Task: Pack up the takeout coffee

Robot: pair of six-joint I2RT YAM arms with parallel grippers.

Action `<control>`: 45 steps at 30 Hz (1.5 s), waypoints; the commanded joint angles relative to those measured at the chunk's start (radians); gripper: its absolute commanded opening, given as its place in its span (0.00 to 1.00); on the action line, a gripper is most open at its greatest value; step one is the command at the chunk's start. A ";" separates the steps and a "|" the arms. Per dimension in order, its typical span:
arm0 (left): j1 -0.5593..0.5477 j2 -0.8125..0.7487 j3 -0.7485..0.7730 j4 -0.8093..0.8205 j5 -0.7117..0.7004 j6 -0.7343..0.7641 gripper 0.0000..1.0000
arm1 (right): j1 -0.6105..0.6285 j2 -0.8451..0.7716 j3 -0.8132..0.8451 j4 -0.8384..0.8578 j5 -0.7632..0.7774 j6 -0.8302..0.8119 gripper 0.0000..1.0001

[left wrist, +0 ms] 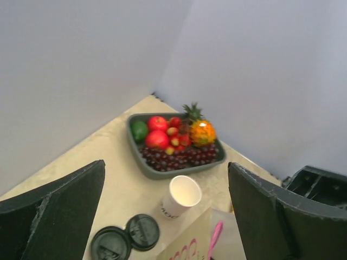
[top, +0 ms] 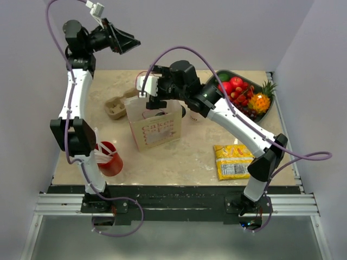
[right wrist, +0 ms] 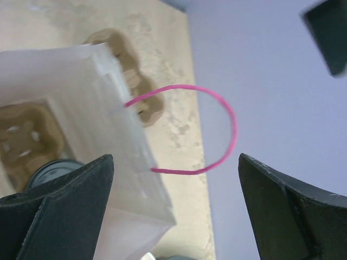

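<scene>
Marble tabletop [top: 190,157]: takeout coffee [right wrist: 53,170] sits inside the bag [right wrist: 81,97], just below the spread right hand [right wrist: 174,162].

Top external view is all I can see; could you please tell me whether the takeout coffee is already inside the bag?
Observer: It seems so: the right wrist view shows the takeout coffee, lid up, inside the bag, by a cardboard carrier.
Operator: Thank you; is the right pincer gripping anything?
Observer: No, the right pincer is open, over the bag's pink handle.
</scene>
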 commanded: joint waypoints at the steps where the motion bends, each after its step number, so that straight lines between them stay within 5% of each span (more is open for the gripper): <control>1: 0.114 -0.103 0.078 -0.235 -0.098 0.240 0.99 | -0.008 -0.052 -0.009 0.186 0.117 0.058 0.99; 3: 0.170 -0.133 0.127 -0.474 -0.050 0.351 0.99 | -0.012 -0.076 -0.035 0.255 0.154 0.084 0.99; 6: 0.288 -0.216 0.153 -0.879 -0.032 0.749 1.00 | -0.047 -0.136 -0.108 0.443 0.249 0.218 0.99; 10: 0.348 -0.336 0.076 -1.414 -0.179 1.472 0.98 | -0.087 -0.167 -0.130 0.567 0.368 0.296 0.99; 16: 0.320 -0.745 -0.410 -1.495 -0.387 1.722 0.98 | -0.149 -0.213 -0.112 0.470 0.384 0.395 0.99; 21: 0.262 -0.911 -0.646 -1.495 -0.536 1.715 0.87 | -0.175 -0.247 -0.159 0.399 0.336 0.469 0.99; 24: 0.254 -0.907 -0.663 -1.498 -0.478 1.635 0.82 | -0.176 -0.267 -0.187 0.381 0.304 0.498 0.99; 32: -0.052 -1.036 -0.920 -1.495 -0.357 1.632 0.75 | -0.175 -0.313 -0.260 0.349 0.276 0.504 0.99; 34: -0.054 -1.025 -0.960 -1.495 -0.412 1.611 0.65 | -0.175 -0.328 -0.271 0.344 0.275 0.497 0.99; 41: -0.054 -1.069 -1.026 -1.493 -0.501 1.646 0.65 | -0.176 -0.362 -0.323 0.343 0.273 0.501 0.99; 45: -0.054 -1.052 -1.036 -1.491 -0.527 1.638 0.43 | -0.176 -0.357 -0.322 0.346 0.269 0.503 0.99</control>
